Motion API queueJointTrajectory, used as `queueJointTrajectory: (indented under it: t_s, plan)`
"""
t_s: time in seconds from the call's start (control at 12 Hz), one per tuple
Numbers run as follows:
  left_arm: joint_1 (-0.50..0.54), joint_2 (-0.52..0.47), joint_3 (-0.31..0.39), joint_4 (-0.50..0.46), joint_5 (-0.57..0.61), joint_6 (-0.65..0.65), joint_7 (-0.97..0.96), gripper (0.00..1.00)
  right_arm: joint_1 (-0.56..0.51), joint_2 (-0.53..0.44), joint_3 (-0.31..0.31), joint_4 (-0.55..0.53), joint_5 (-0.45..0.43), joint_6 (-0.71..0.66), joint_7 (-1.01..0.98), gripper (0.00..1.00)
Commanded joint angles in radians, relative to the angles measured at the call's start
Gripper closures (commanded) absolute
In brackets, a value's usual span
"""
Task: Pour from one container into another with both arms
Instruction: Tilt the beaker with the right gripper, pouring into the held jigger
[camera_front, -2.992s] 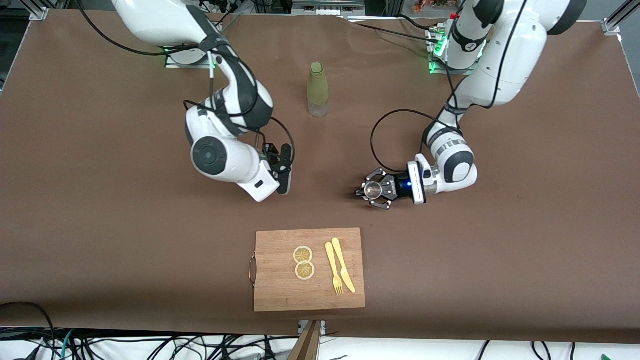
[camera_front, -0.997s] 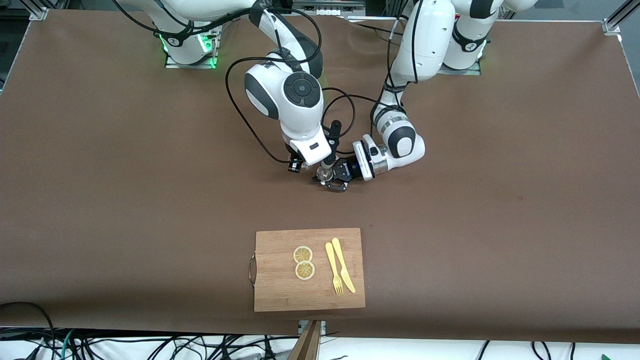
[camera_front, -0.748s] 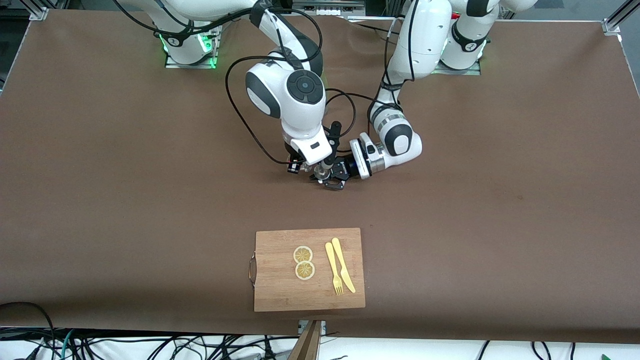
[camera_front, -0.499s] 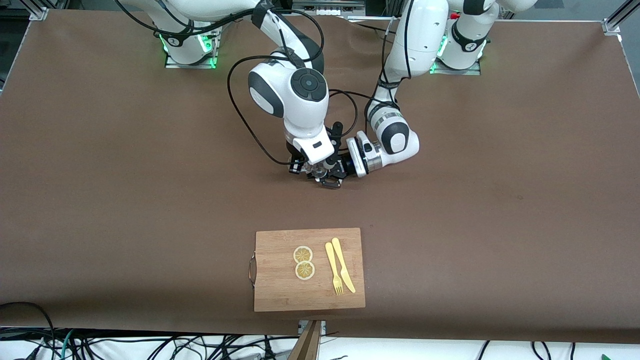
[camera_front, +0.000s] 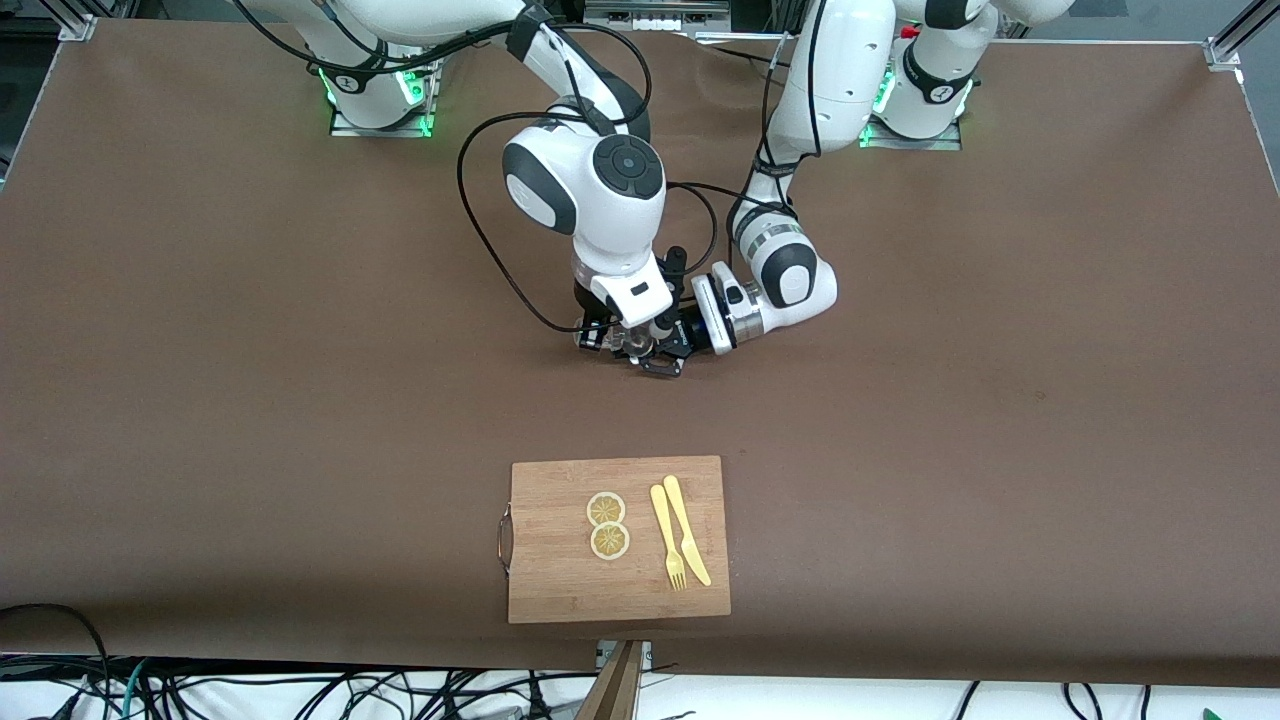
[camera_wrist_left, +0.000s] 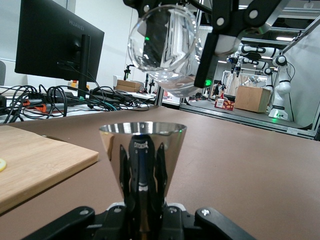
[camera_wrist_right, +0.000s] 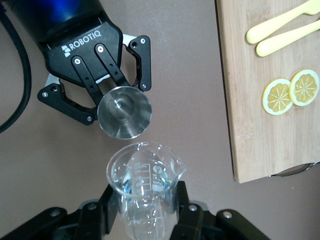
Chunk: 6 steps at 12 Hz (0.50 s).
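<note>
Both arms have closed in mid-counter: right end effector (camera_wrist_right: 145, 210) grips clear glass beaker (camera_wrist_right: 145, 187) above steel conical cup (camera_wrist_left: 142, 150), clamped in left end effector (camera_wrist_right: 102, 92). Pour imminent.

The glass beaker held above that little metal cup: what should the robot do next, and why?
Probably tip the glass beaker further, spout down. The right gripper holds it just above the metal cup, which the left gripper holds upright. The beaker's mouth is already about over the cup's mouth, so what pours out should land inside.
</note>
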Motion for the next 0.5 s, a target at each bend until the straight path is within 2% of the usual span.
queueJointTrajectory:
  t_s: [0.0, 0.42]
  plan:
    - [-0.038, -0.003, 0.010, -0.001, -0.155, 0.038, 0.057, 1.00, 0.011, -0.001, 0.005, 0.001, -0.048, 0.003, 0.021, 0.59]
    - [-0.044, -0.001, 0.012, 0.005, -0.173, 0.040, 0.059, 1.00, 0.022, 0.009, 0.005, 0.001, -0.085, 0.003, 0.030, 0.59]
